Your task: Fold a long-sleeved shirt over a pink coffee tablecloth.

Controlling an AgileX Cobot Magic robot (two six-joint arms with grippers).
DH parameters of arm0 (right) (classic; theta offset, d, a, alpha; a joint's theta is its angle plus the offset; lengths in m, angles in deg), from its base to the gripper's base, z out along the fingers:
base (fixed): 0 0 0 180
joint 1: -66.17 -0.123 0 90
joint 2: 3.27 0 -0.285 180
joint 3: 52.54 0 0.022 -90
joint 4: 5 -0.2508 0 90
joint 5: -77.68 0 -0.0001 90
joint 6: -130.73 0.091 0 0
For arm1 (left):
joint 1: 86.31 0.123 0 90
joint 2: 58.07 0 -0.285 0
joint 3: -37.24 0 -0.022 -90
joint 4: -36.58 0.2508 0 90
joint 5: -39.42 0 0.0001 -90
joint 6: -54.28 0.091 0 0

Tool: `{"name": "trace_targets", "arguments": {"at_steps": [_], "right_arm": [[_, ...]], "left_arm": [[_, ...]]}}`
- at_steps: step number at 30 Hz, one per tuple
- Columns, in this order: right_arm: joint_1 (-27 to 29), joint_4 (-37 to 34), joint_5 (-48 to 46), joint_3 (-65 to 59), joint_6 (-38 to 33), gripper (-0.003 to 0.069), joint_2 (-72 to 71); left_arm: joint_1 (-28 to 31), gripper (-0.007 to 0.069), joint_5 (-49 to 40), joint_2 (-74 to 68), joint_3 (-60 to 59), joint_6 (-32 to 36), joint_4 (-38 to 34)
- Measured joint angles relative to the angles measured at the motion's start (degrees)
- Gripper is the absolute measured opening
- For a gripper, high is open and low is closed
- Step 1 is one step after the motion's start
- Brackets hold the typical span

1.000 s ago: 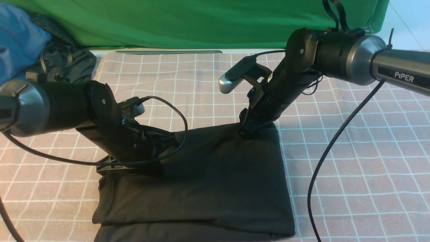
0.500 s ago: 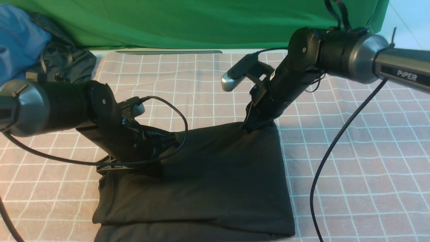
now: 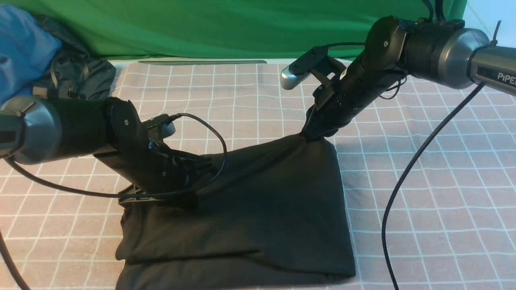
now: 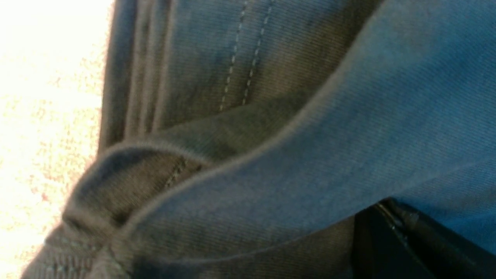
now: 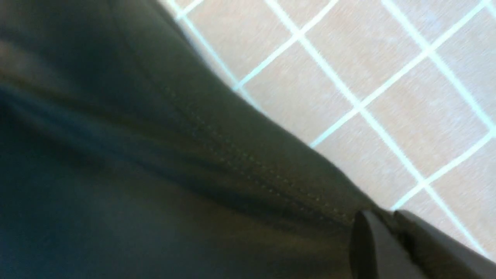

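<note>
So the shirt [image 3: 258,209] was lying already folded into a rough rectangle in the near middle of the pink cloth [image 3: 423,193], and both arms had a far corner each. The right gripper [image 3: 312,135] was clamped on the far right corner, with the fabric tented up into a peak there, which to me looked like a pull on the far edge, away from the near one, to straighten it. The left gripper [image 3: 201,165] sat low at the far left corner, fingers together; I'd guess it was pinching the shirt too, but the front view was too dark there to be sure.

The wrist views helped a bit. The left one showed folded layers and some stitching, with a plain fold right up against a finger [image 4: 407,240]. The right one showed the hem seam running to its finger [image 5: 372,240], with the grid cloth just beyond. Only the front view showed the whole shirt, plus the green cloth [image 3: 201,24] and the blue garment [image 3: 20,44] far left.
</note>
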Motion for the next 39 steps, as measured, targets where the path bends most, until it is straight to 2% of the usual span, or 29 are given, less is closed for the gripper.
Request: {"name": "trace_targets", "arguments": {"at_steps": [3,4,7,10,15,22,31,33,35,36,38,39], "right_arm": [[0.21,1.9,3.31,0.13,0.0,0.0146,0.0],[0.62,2.84,4.4,0.18,0.1,0.0189,-0.13],[1.08,4.44,3.03,0.52,2.69,0.0256,-1.02],[1.07,4.77,-2.39,1.0,7.04,0.0232,-3.2],[1.07,4.77,-3.82,1.33,7.17,0.02,-4.23],[0.82,4.9,-4.7,1.33,6.34,0.0327,-0.43],[-0.55,4.44,-4.51,1.33,5.64,0.035,3.14],[-0.55,4.37,-4.6,1.33,5.64,0.0314,3.66],[-0.55,4.13,-4.64,1.33,5.64,0.0204,3.94],[-0.55,4.07,-4.64,1.33,5.64,0.0204,3.99],[-0.55,3.92,-4.75,1.75,5.64,0.0076,4.0],[-0.49,3.92,-4.92,2.15,5.64,0.0052,4.0]], "left_arm": [[-0.01,0.0013,0.14,-0.06,0.0,0.0,0.0],[-0.07,0.0013,0.14,-0.06,0.0,0.04,0.0],[-0.07,0.0013,-0.09,-0.06,0.0,0.57,0.0],[-0.07,0.0013,-0.18,-0.06,0.0,1.1,0.0],[-0.07,0.0013,-0.41,-0.06,0.0,1.25,0.0],[-0.07,0.0013,-0.41,-0.06,0.0,1.25,0.0],[-0.07,0.0013,-0.48,-0.06,0.0,1.25,0.0],[-0.07,0.0013,-0.48,-0.06,0.0,1.25,0.0],[-0.07,0.0013,-0.48,-0.06,0.0,1.25,0.0],[-0.07,0.0013,-0.48,-0.06,0.0,1.25,0.0],[-0.07,0.0013,-0.48,-0.06,0.0,1.25,0.0],[-0.07,0.0013,-0.48,-0.06,0.0,1.25,0.0]]}}
